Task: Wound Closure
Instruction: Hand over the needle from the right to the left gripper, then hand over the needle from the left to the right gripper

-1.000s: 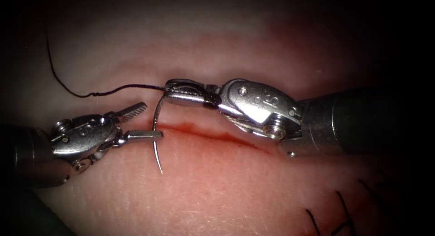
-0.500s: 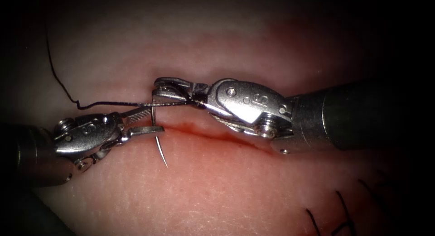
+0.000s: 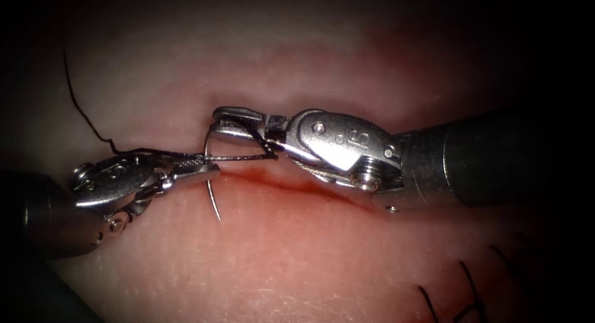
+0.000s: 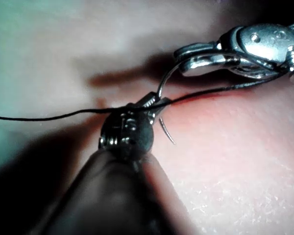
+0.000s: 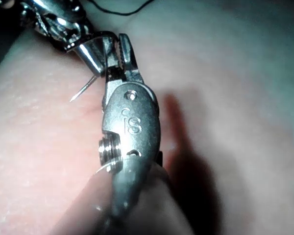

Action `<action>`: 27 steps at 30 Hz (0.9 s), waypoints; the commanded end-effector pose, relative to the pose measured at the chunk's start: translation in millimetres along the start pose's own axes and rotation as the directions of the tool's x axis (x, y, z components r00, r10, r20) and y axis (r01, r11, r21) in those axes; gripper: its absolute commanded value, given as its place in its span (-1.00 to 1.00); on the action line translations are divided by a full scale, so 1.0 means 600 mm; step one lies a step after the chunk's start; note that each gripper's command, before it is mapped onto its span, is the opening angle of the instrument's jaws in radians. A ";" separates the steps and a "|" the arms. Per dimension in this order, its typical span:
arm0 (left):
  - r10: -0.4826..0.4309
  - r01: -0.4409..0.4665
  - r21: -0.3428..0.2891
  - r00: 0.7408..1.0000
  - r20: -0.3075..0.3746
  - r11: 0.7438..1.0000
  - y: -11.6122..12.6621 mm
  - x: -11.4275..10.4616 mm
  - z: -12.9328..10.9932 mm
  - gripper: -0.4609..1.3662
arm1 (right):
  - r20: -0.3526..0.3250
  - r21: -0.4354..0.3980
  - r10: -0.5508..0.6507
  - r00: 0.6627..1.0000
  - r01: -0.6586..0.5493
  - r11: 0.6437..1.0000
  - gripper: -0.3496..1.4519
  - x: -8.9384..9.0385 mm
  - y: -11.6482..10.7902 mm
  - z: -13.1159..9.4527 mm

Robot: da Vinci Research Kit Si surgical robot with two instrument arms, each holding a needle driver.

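Right claw holds the curved needle near its thread end, jaws clamped on it above the cut. Left claw has closed on the needle at mid-curve over the last second; its jaws stood apart before. Both claws thus grip the needle together, at the left end of the cut. Needle is free of the tissue: its point hangs bare over the near side of the cut, not buried. Thread trails from the needle's tail off to the left across the tissue. Cut itself lies open and unstitched along its length, lined with red fluid. Dark thread ends show toward the tissue's lower right edge. Closure at this site is judged not yet begun.
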State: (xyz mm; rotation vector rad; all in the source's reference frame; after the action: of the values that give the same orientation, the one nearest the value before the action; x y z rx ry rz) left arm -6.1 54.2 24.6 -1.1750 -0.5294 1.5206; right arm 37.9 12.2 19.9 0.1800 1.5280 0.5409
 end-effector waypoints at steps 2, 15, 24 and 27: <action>-0.045 0.045 -0.051 0.999 0.013 0.998 0.0004 0.0001 -0.0003 -0.88 | -0.043 -0.030 0.014 0.999 -0.015 0.999 -0.22 -0.0005 0.0002 0.0001; -0.206 0.219 -0.196 0.975 0.083 0.956 0.0008 -0.0007 -0.0002 -0.88 | -0.126 -0.030 0.043 0.991 -0.047 0.998 0.29 -0.0015 0.0013 -0.0002; -0.260 0.281 -0.204 0.958 0.123 0.938 0.0007 -0.0017 -0.0001 -0.88 | -0.132 0.013 0.060 0.989 -0.059 0.998 -0.11 -0.0003 -0.0002 0.0000; -0.268 0.291 -0.200 0.954 0.133 0.936 0.0007 -0.0019 0.0000 -0.88 | -0.125 0.027 0.031 0.992 -0.028 0.999 -0.33 0.0001 -0.0005 0.0002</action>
State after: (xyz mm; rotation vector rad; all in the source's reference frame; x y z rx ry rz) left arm -6.3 53.0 24.7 -1.1225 -0.9047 1.3092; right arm 38.2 11.8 19.4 0.1913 1.6578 0.5617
